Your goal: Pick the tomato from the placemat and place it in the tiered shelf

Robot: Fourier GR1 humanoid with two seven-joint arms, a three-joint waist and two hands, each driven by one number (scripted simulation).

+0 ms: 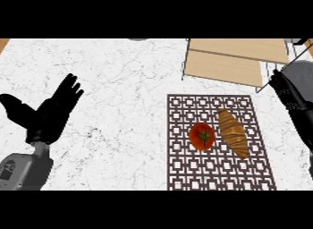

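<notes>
The tomato (202, 136) is seen on the placemat (185, 174), touching or just beside a croissant (233, 133). Both hands hold nothing: the left hand (47, 114) is spread at rest, the right hand (292, 100) extended straight-fingered. The tomato is judged light, smooth and easily bruised, best cupped around its sides

One view only here, the head view, perched above and looking steeply down onto the white marbled bench (120, 80), close enough that the bench fills nearly the whole frame. It faces away from the robot's body: both forearms come in from the lower edge, the left hand (50, 112) at the view's left, the right hand (292, 100) at its right, so nothing is mirrored. The patterned placemat (218, 174) sits right of centre, running down to the lower edge, and the tiered shelf (228, 62) is cut off by the top right.
</notes>
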